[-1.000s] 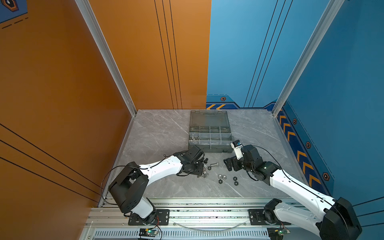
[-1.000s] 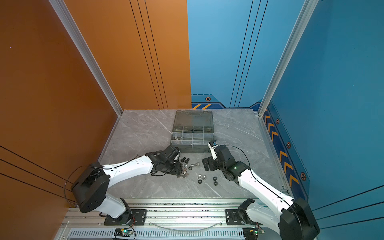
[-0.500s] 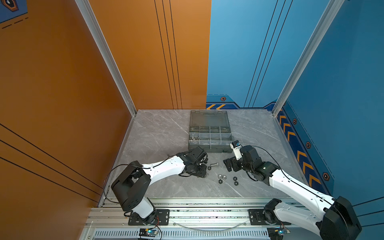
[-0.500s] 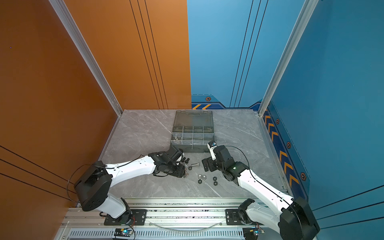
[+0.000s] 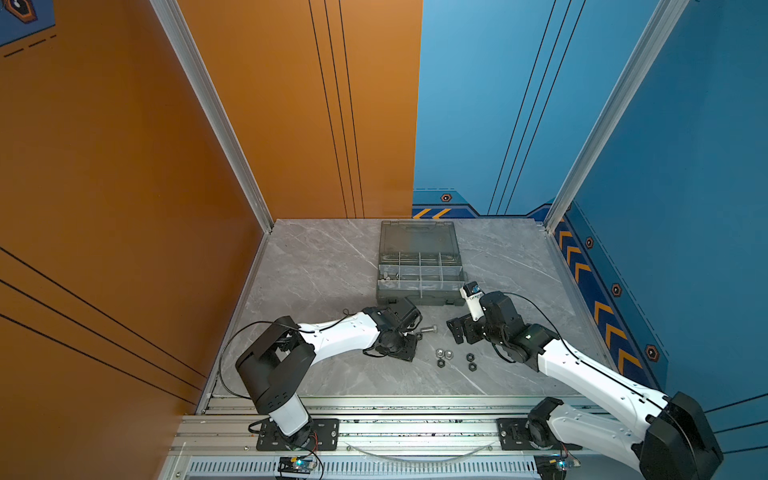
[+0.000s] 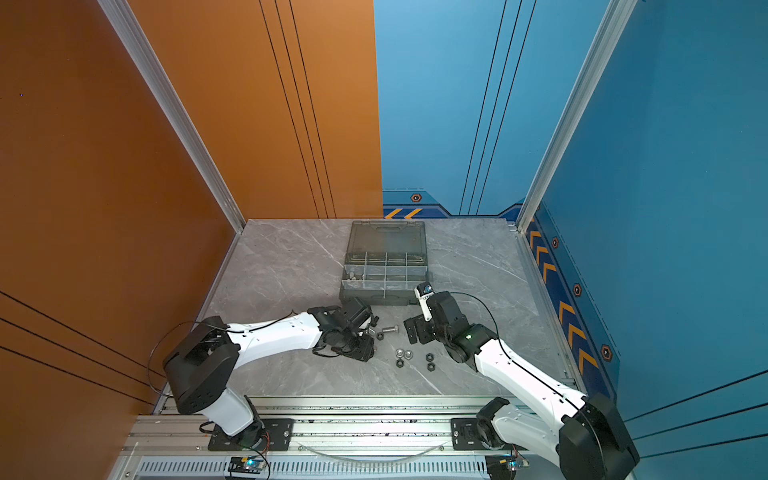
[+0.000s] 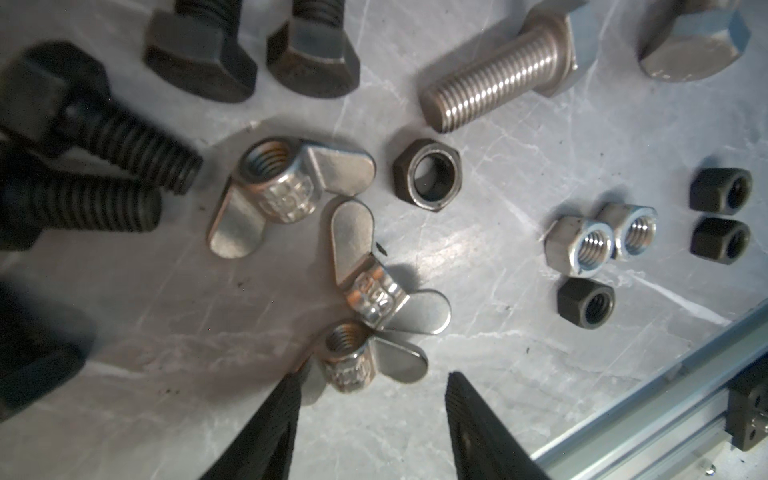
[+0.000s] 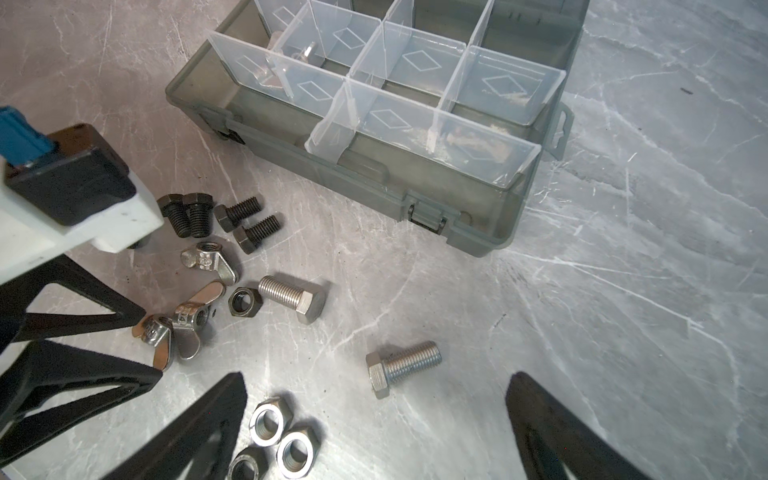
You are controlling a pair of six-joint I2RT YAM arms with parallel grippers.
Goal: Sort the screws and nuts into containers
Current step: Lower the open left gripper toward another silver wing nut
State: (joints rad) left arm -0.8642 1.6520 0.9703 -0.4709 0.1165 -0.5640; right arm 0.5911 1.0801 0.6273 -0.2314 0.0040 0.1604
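Note:
The dark grey organiser case (image 5: 419, 266) (image 6: 384, 266) (image 8: 374, 183) lies open, and two of its containers hold small silver parts (image 8: 307, 52). Loose on the marble lie black screws (image 7: 199, 54) (image 8: 245, 218), two silver screws (image 7: 498, 70) (image 8: 401, 365), wing nuts (image 7: 282, 187), silver hex nuts (image 7: 582, 245) (image 8: 270, 422) and black nuts (image 7: 721, 191). My left gripper (image 7: 374, 376) (image 5: 409, 347) (image 8: 151, 345) is half open, low over the table. One wing nut (image 7: 357, 365) sits between its tips and touches one finger. My right gripper (image 8: 378, 378) (image 5: 457, 330) is open wide, just behind a silver screw.
The case's lid (image 5: 417, 237) lies flat behind it. The aluminium rail (image 7: 623, 415) (image 5: 395, 409) runs along the table's front edge, close to the nuts. The two grippers face each other across the pile, a hand's width apart.
The left arm has shifted a little and its gripper has edged forward among the parts. The right arm has stayed put. Both jaw widths are unchanged.

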